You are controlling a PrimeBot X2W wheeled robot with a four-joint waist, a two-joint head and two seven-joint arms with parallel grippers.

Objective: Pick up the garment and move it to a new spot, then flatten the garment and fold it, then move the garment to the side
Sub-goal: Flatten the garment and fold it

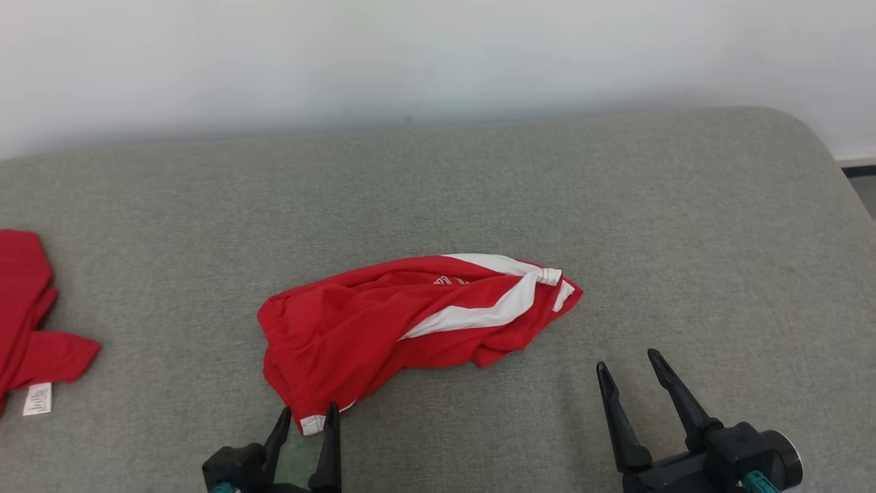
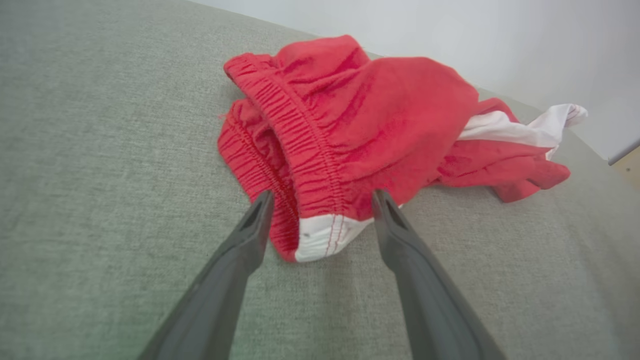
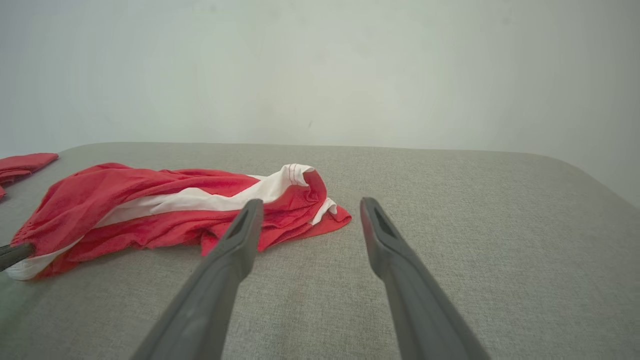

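Right, left claw [image 1: 309, 409] is spread wide, with its fingers straddling the near corner of the garment [image 1: 383, 322]. The white patch [image 2: 325, 237] at the end of the gathered waistband [image 2: 305, 165] sits right between my two tips, and nothing is pinched yet. Right claw [image 1: 626, 358] is spread wide too, over bare grey cushion [image 1: 479, 192] just short of the crumpled leg end, holding nothing.

The garment is a pair of red shorts with a white stripe [image 1: 479, 311]. It lies bunched mid-cushion, waistband toward my left and legs trailing right.

Pickup looks like the step in hand. To do it well I'd sink the left tips lower so they take the whole band, not just the top layer. Then I'd close firmly on the elastic, where the cloth is thick and shouldn't slip. The right wants to come forward onto the hem end before any lift. Otherwise the shorts will likely dangle from one corner and land twisted.

Far left lies another red piece [image 1: 27, 322], well apart. I'd steer clear of it when choosing the new spot.
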